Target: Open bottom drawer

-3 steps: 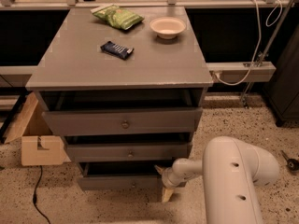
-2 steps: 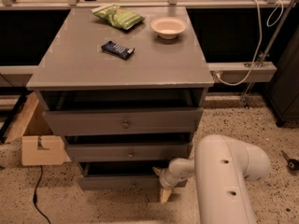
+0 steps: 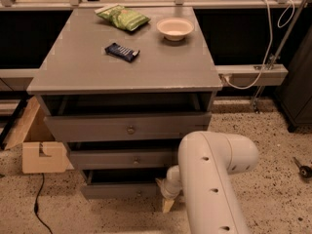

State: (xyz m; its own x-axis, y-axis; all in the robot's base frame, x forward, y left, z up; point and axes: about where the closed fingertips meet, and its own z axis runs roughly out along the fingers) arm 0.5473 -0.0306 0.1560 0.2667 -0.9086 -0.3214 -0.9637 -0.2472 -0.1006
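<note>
Down near the floor [image 3: 263, 150] sits the bottom drawer [image 3: 114, 191]. It looks like stiff, heavy wood, so pull its small round knob [image 3: 140, 193]. The hand [image 3: 167, 200] is by its right end; it is still mostly open; whether it is closing, I cannot tell.

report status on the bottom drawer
Hand low by right end of bottom drawer, right of its knob. Drawer partly out, dark gap above. Box on floor to the left, not blocking.
</note>
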